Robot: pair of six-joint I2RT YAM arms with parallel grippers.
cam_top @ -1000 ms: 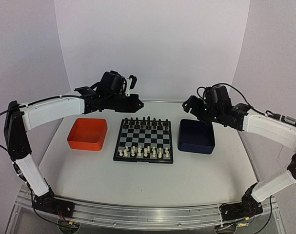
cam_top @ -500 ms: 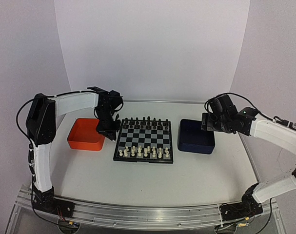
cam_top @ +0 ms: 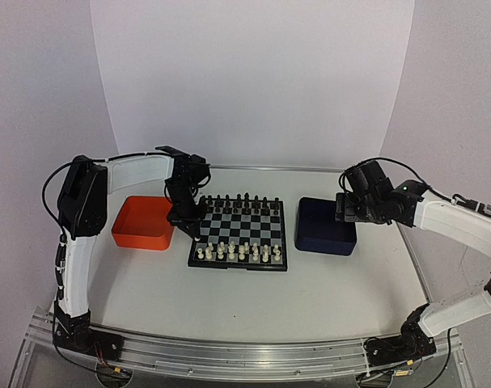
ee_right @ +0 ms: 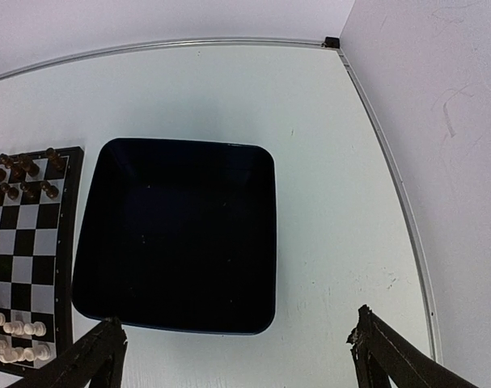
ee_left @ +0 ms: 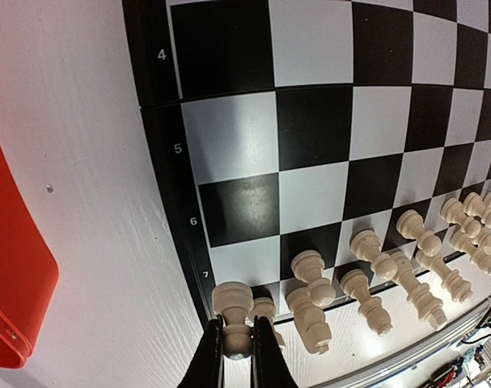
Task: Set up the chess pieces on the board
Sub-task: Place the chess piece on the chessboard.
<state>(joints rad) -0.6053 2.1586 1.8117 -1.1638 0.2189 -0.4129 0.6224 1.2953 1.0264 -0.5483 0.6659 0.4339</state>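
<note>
The board (cam_top: 241,229) lies mid-table, with cream-white chess pieces (cam_top: 241,252) along its near rows and black ones (cam_top: 241,202) along the far rows. My left gripper (cam_top: 190,228) hangs over the board's near-left part. In the left wrist view it (ee_left: 237,349) is shut on a cream-white pawn (ee_left: 233,307), held head-up over the corner squares of the board (ee_left: 310,121) beside other cream pieces (ee_left: 366,299). I cannot tell whether the pawn touches the board. My right gripper (cam_top: 348,212) stands open, nothing between its fingers, above the dark blue tray; in its own view it (ee_right: 237,356) spans the tray's near right corner.
An orange tray (cam_top: 144,222) sits left of the board, its edge (ee_left: 6,307) close to my left gripper. The dark blue tray (cam_top: 324,226) sits right of the board and shows no pieces inside (ee_right: 176,234). The table's raised rim (ee_right: 391,202) runs along the right.
The left arm has swung down from a raised pose behind the orange tray to the board's near-left corner. The right arm has settled lower over the blue tray.
</note>
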